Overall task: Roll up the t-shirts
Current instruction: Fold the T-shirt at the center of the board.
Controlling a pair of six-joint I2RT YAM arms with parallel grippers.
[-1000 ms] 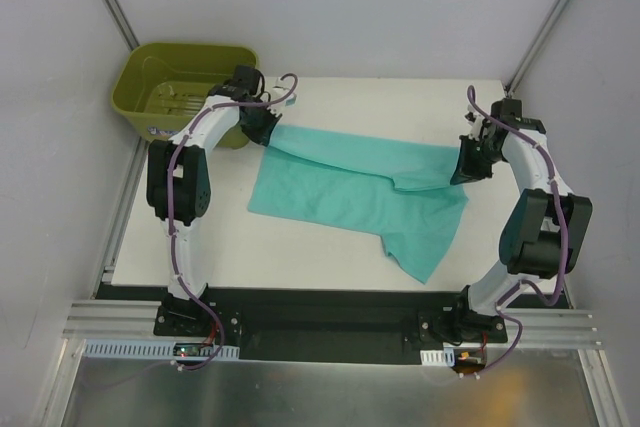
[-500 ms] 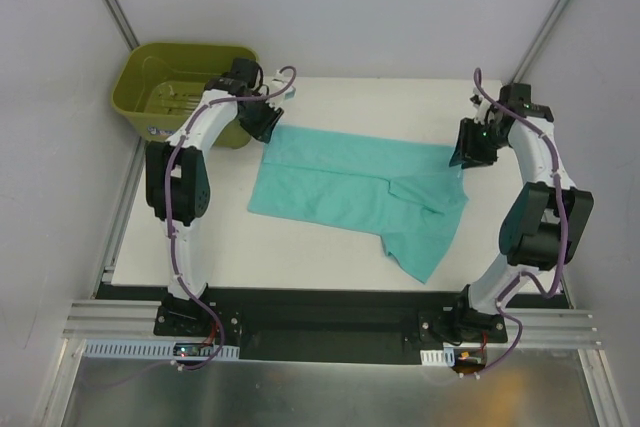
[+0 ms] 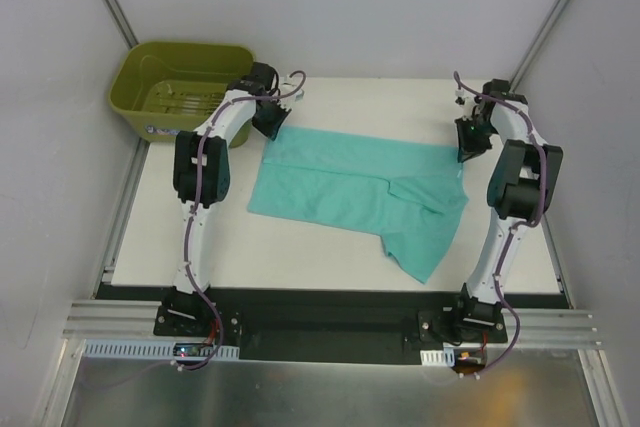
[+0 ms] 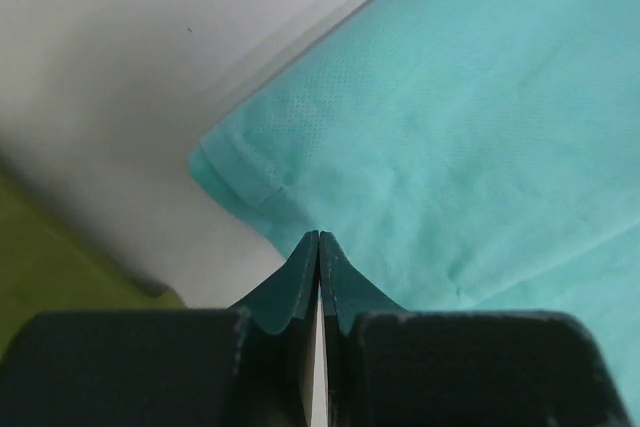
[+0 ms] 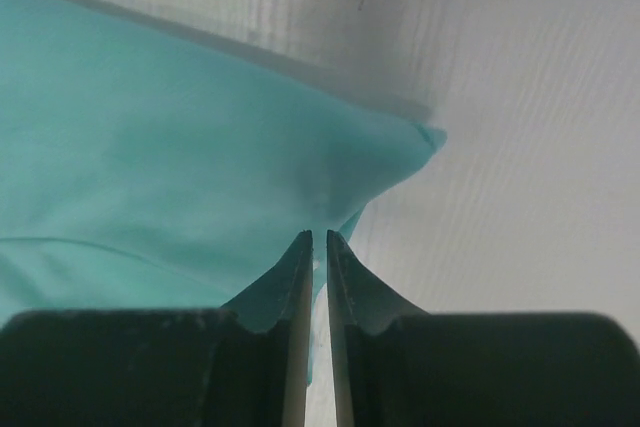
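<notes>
The teal-green t-shirt [image 3: 340, 182] is lying on the white desk [image 3: 300, 257], spread out mostly flat. It is sitting in the middle of the desk, between the two arms. Its far edge is running from one tool across to the other. On the right side, part of the cloth is lying folded over itself, and a pointed piece is reaching toward the near edge of the desk.

The left tool [image 3: 272, 125] is hanging over the far left corner of the t-shirt. Its two dark fingers [image 4: 295, 282] are pressed tight together. In the left wrist view, the tips are pointing at the edge of the cloth, just beside the stitched corner of the hem [image 4: 235, 172]. No cloth is showing between them.

The right tool [image 3: 466, 142] is hanging over the far right corner of the t-shirt. Its fingers [image 5: 285, 282] are standing almost together, with only a thin gap between them. The tips are sitting right over the edge of the cloth. I cannot tell if they are touching it.

An olive-green tub [image 3: 125, 87] is sitting at the far left corner, just beside the left arm. It is well apart from the right arm. The t-shirt is not touching the tub.
</notes>
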